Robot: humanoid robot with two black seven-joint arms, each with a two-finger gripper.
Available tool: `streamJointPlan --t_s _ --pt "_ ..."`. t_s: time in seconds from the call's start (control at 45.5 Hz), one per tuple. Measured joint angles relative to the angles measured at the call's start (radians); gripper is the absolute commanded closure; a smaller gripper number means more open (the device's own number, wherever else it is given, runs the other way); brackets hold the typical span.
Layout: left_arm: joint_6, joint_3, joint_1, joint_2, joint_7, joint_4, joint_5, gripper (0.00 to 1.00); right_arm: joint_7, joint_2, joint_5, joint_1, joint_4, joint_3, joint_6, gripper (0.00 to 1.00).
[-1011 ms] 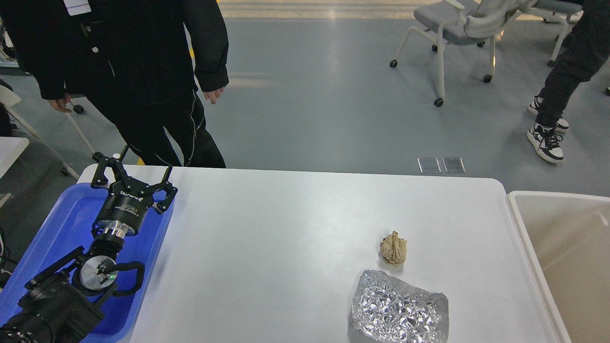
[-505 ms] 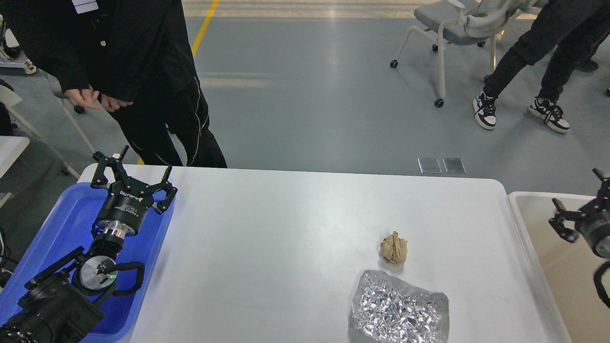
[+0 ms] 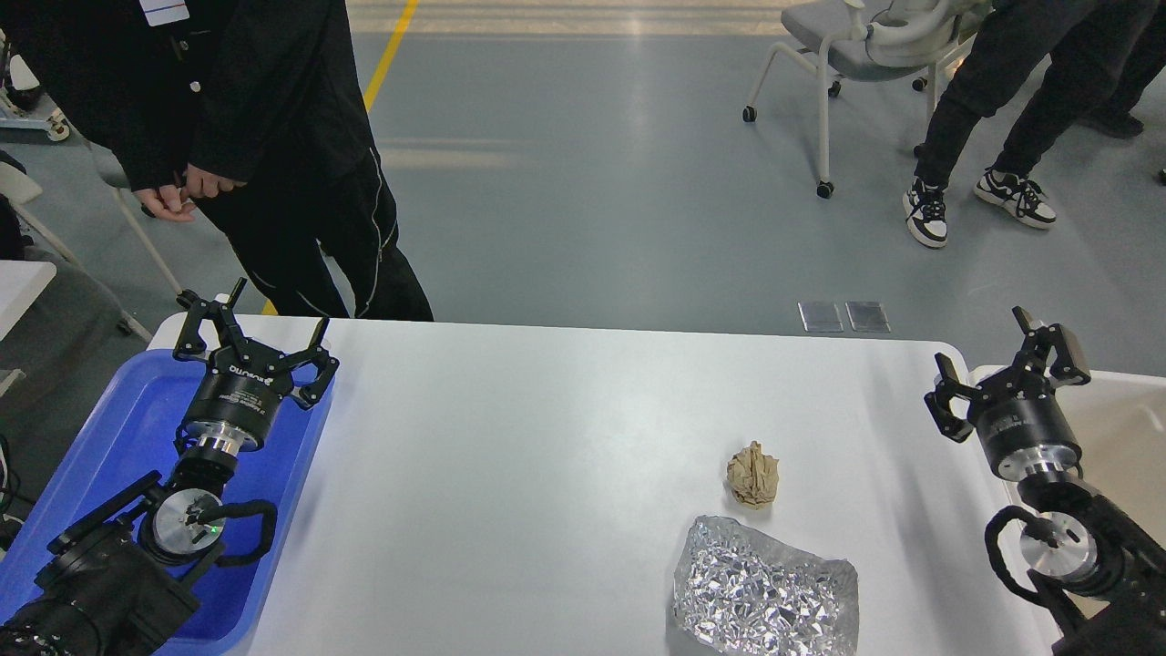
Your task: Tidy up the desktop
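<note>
left gripper (image 3: 253,331) over blue tray (image 3: 137,410), jaws spread, empty | right gripper (image 3: 1007,369) at worktop (image 3: 547,456) right edge, jaws spread, empty | paper wad (image 3: 752,475), foil (image 3: 765,588) untouched

The floor (image 3: 592,182) is grey-blue, smooth, w/ soft reflections of light near the top. A yellow line (image 3: 390,53) runs on it at the upper left. Two small metal plates (image 3: 843,316) sit in the floor just behind the table edge. A grey chair (image 3: 843,46) on white legs w/ wheels stands at the upper right. One person in black (image 3: 228,137) stands at the left; another, in black trousers and black-white shoes (image 3: 966,196), is beside the chair.
</note>
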Motion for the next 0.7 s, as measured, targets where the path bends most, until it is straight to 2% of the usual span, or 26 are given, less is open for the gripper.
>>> streamJointPlan --t_s 0.242,0.703 --pt "0.0 0.0 0.0 0.0 0.0 0.0 0.0 0.0 0.046 0.062 -0.057 -0.009 0.007 0.022 -0.02 0.0" --pt "0.0 0.0 0.0 0.0 0.0 0.0 0.0 0.0 0.064 0.093 -0.094 -0.011 0.009 0.011 -0.033 0.0"
